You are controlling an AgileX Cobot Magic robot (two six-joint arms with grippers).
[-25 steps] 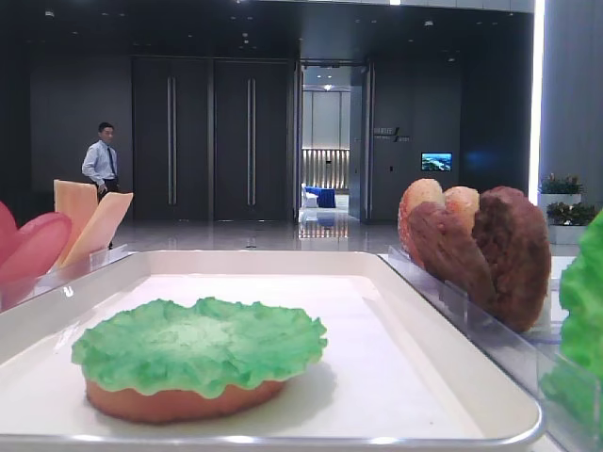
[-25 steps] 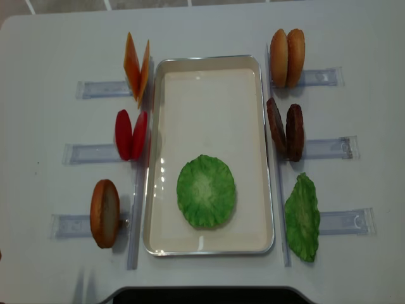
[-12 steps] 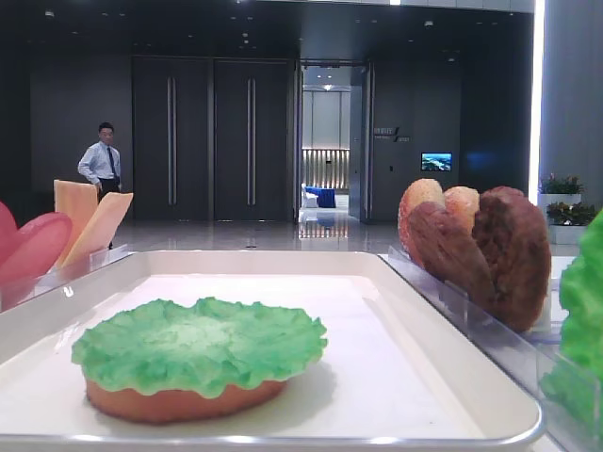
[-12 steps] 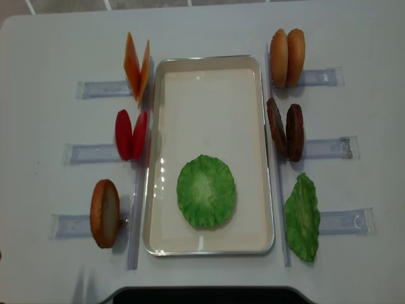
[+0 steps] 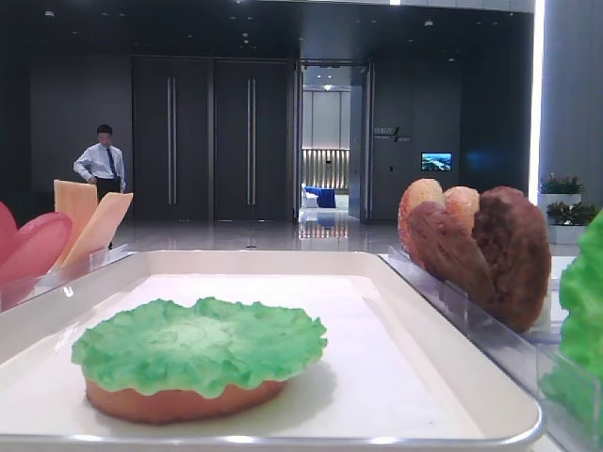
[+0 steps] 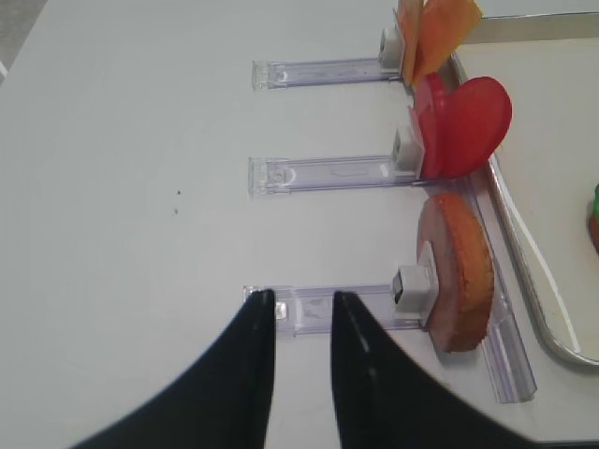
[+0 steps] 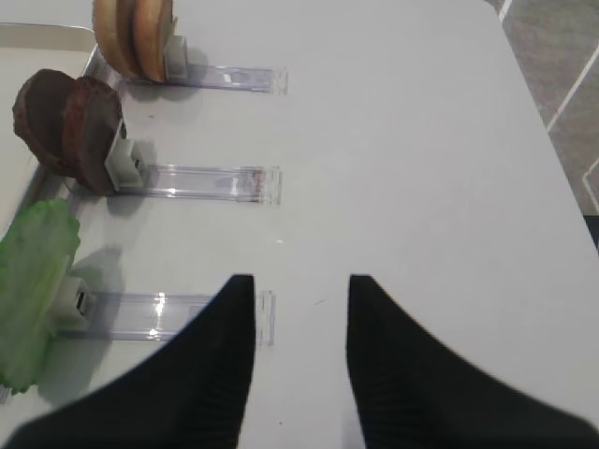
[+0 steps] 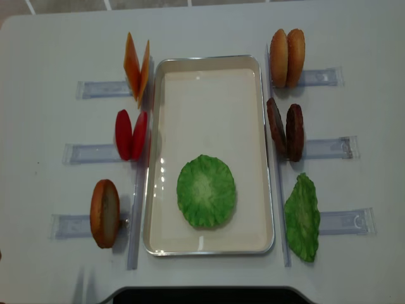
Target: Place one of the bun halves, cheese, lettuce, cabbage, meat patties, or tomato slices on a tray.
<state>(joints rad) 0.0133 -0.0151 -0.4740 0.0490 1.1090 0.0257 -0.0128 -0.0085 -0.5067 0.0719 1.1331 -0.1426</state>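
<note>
A lettuce leaf (image 8: 205, 191) lies on a bun half (image 5: 179, 400) in the near part of the white tray (image 8: 209, 57). On racks left of the tray stand cheese slices (image 8: 136, 66), tomato slices (image 8: 131, 134) and one bun half (image 8: 104, 213). To its right are two bun halves (image 8: 286, 57), two meat patties (image 8: 285, 130) and another lettuce leaf (image 8: 302, 217). My right gripper (image 7: 301, 290) is open and empty above the table by the outer end of the lettuce rack. My left gripper (image 6: 301, 299) is open and empty over the outer end of the bun rack.
Clear plastic racks (image 8: 329, 147) run outward from both long sides of the tray. In the low exterior view a dark hall lies behind the table, with a man (image 5: 101, 165) standing far off. Neither arm appears in the overhead view.
</note>
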